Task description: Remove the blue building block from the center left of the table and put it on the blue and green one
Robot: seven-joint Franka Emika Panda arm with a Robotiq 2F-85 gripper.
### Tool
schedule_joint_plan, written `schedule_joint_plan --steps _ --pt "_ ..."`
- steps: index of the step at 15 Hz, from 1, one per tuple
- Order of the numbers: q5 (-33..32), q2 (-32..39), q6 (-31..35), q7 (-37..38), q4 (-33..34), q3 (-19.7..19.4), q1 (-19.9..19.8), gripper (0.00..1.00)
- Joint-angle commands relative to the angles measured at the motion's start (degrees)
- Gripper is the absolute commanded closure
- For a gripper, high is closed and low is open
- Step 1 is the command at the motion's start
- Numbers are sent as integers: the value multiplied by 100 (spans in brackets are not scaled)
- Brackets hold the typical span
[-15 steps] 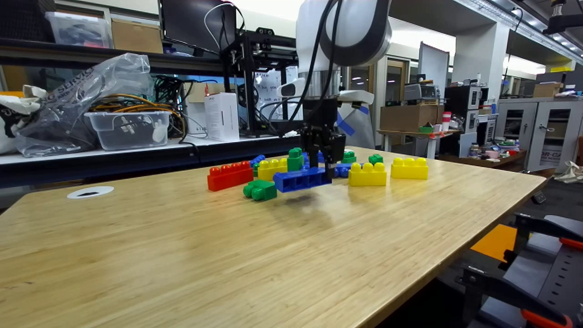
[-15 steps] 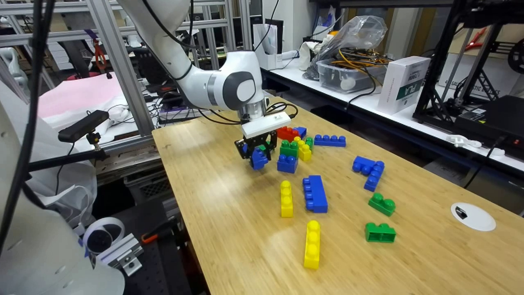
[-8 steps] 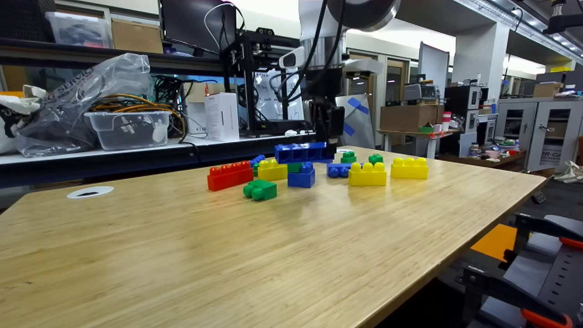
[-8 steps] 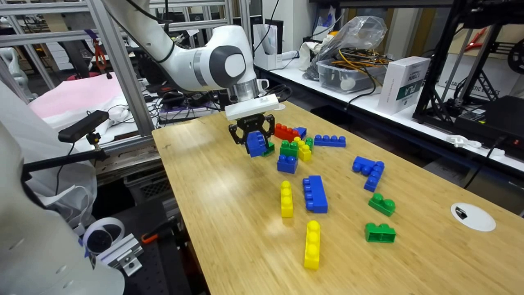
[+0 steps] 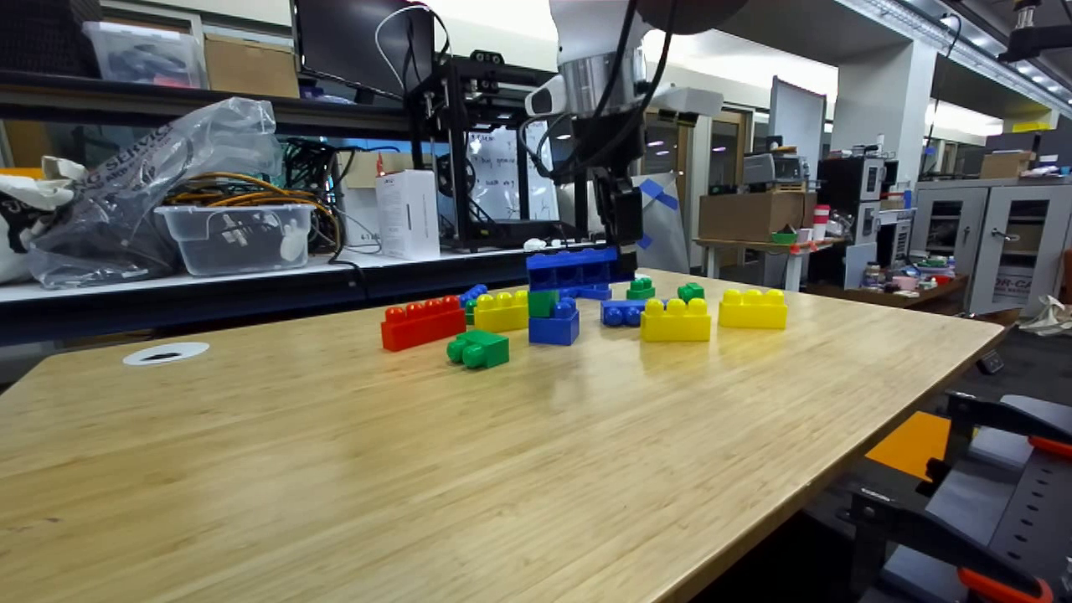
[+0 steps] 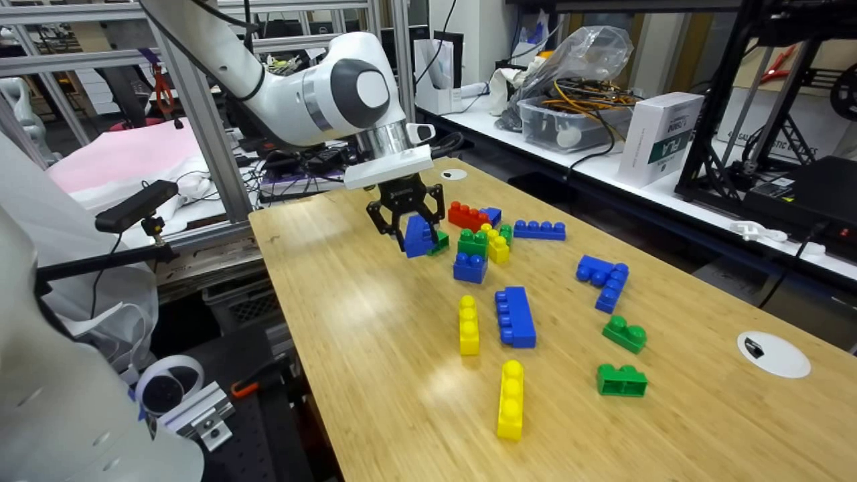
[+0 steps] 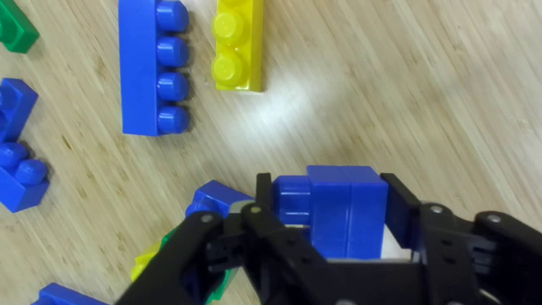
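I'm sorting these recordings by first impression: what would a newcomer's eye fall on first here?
Probably the white robot arm, whose black hand holds the long blue block above the table in both exterior views. Next, a red brick and, in the foreground of an exterior view, a yellow brick stand out on the table. Behind it, a shiny clear plastic bag bulges toward the left of an exterior view.

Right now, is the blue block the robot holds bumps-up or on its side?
The blue block is on its side: bumps point toward one of the fingers; an exterior view shows its hollow bottom.
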Motion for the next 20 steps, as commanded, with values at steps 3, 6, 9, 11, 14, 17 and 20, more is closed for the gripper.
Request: schedule_joint_plan --steps 3,6,9,11,14,17,20 --pt "-1336 68 -704 2125 59 -9 161 62" --pt "-1471 286 -1211 2745 156 54 300 62" --pt "-1455 559 -1784 3493 329 145 541 62" --pt "-1564 798 -2114 4132 511 174 718 62" --pt "-1679 1111 -2633 4755 793 169 926 62" --pt "-1708 1421 -3066 5124 1068 135 1036 62" --pt "-1718 1732 -3373 5311 1320 89 1079 62"
